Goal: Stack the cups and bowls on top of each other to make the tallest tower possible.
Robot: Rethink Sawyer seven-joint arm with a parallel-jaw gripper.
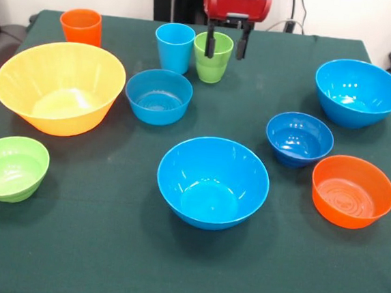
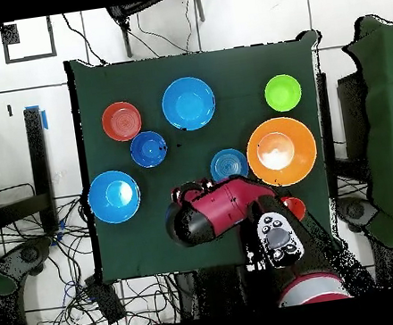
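Note:
My gripper [image 1: 225, 46] hangs open at the far edge, its fingers [image 1: 210, 43] level with the rim of the lime green cup [image 1: 213, 64]; one finger shows across the rim, the other just outside it. Beside it stand a light blue cup [image 1: 174, 46] and, further off, an orange cup [image 1: 81, 25]. The bowls stand apart: yellow-orange [image 1: 57, 86], medium light blue [image 1: 159, 97], two large blue [image 1: 213, 182] [image 1: 359, 92], dark blue [image 1: 299, 138], orange [image 1: 352, 192], lime green [image 1: 10, 168]. No tower shows.
In the overhead view the red arm [image 2: 220, 210] covers the blue and green cups; only part of the orange cup [image 2: 294, 207] shows. The green tablecloth [image 1: 104, 248] ends near the large blue bowl on one side and the lime green bowl on the other.

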